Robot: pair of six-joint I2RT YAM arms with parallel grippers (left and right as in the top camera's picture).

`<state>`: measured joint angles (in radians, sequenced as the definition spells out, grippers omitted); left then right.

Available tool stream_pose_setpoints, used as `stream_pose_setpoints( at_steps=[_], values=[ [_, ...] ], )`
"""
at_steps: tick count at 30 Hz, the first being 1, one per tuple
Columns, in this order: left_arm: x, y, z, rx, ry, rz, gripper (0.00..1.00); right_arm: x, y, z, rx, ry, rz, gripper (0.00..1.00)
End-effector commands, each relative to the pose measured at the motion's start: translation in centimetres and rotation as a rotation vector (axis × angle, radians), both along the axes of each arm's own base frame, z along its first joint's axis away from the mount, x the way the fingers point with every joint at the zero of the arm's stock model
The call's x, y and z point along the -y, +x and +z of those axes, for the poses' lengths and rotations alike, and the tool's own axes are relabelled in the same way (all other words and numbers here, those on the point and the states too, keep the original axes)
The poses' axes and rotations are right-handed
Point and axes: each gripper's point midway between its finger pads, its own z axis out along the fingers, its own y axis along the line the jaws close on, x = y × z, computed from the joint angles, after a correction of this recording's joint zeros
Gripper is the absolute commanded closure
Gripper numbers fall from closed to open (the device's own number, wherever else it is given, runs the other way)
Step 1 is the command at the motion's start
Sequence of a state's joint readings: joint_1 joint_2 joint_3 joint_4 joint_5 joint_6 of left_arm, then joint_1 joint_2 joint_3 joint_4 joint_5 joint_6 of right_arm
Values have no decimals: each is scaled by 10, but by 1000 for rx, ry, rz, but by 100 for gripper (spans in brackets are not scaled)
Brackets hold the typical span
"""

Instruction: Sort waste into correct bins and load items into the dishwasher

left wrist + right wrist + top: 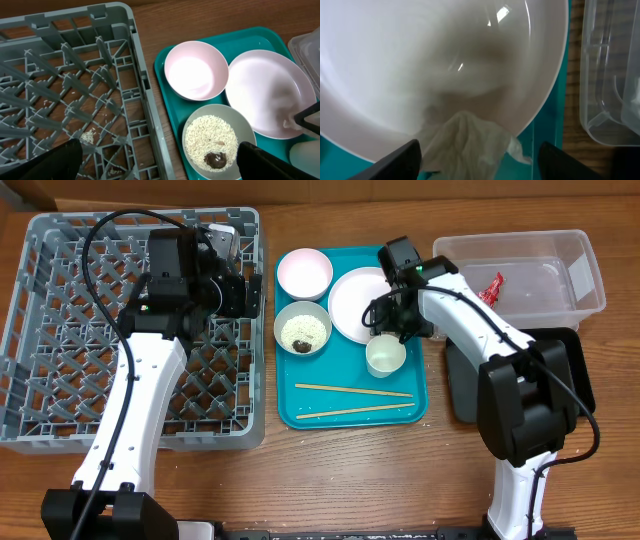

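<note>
While the right gripper (478,146) stands open, jaws on either side of the crumpled napkin (465,137) lying on the rim of the plate (445,60), a low closure could pinch the rim too. That would drag the plate across the teal tray (300,370) toward the cup (385,356). A shallow pinch could shed the limp paper before the clear tub (550,280) or black tray (578,375). The left gripper (158,147) hangs open and empty at the edge of the dish rack (75,30).
</note>
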<state>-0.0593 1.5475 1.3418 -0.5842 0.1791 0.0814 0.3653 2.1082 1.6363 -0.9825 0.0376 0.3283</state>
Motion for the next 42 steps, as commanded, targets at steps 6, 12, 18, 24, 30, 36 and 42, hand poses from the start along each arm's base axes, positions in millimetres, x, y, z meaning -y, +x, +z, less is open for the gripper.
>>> stream_pose_setpoints(
  at_steps=[6,12,18,24,30,36,42],
  values=[
    [-1,3,8,22,8,-2,0,5,2,1,24,-11,-20,48],
    [-1,3,8,22,8,-2,0,4,4,3,30,-8,-20,96],
    [-1,3,8,22,8,-2,0,2,17,64,104,33,-28,96],
    [-1,3,8,22,9,-2,0,8,26,173,282,98,-42,96],
    [-1,3,8,22,8,-2,0,44,25,187,297,66,-116,96],
    [-1,3,8,22,8,-2,0,105,47,187,337,43,-267,96],
    [-1,3,8,22,8,-2,0,148,68,154,321,23,-357,96]
  ],
)
